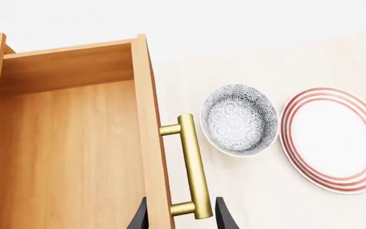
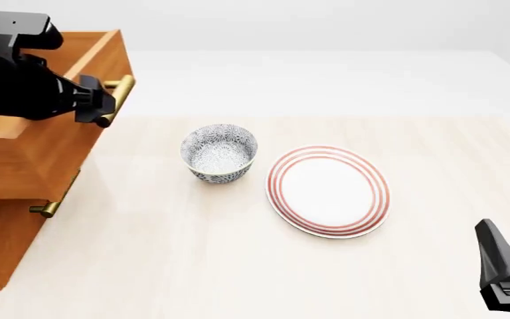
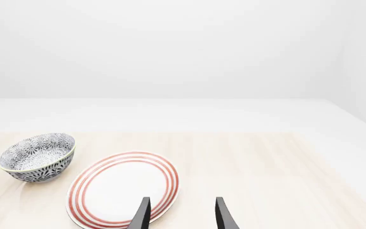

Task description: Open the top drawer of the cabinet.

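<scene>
The orange-brown cabinet (image 2: pixel 2 246) stands at the table's left edge. Its top drawer (image 2: pixel 24 143) is pulled well out, and the left wrist view looks down into the bare wooden inside (image 1: pixel 68 157). The brass handle (image 1: pixel 192 167) runs along the drawer front. My left gripper (image 1: pixel 181 220) is open, one finger on the drawer's inner side and the other outside the handle's end; in the front view the left gripper (image 2: pixel 103 101) sits at the handle (image 2: pixel 120 90). My right gripper (image 2: pixel 503 282) rests open at the near right, holding nothing.
A grey patterned bowl (image 2: pixel 220 153) and a white plate with red rings (image 2: pixel 328 191) sit mid-table, to the right of the drawer. A lower drawer's brass handle (image 2: pixel 56 199) shows under the pulled-out drawer.
</scene>
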Controlling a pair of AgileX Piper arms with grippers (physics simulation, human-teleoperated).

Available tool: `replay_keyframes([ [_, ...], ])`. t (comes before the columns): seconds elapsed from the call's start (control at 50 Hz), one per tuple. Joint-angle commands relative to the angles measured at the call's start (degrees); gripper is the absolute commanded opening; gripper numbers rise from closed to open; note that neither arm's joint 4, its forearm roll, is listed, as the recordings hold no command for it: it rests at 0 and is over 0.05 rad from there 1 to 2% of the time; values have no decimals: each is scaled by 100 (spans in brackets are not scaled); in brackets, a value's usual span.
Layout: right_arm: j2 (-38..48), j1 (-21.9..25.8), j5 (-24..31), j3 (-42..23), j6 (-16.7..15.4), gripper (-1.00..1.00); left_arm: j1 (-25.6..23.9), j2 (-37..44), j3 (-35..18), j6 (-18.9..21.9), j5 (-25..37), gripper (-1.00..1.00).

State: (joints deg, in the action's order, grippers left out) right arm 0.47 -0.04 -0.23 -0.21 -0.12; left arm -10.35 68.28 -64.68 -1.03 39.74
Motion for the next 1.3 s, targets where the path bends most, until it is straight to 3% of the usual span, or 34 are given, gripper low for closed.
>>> replay_keyframes([
  [0.02,-12,0,12,0,3,100,-229,109,-26,-51,27,100],
  [0.66,-13,-1,12,0,5,100,-872,-122,-227,7,141,100],
  [1.3,-13,0,12,0,3,100,-847,-326,-531,258,550,100],
])
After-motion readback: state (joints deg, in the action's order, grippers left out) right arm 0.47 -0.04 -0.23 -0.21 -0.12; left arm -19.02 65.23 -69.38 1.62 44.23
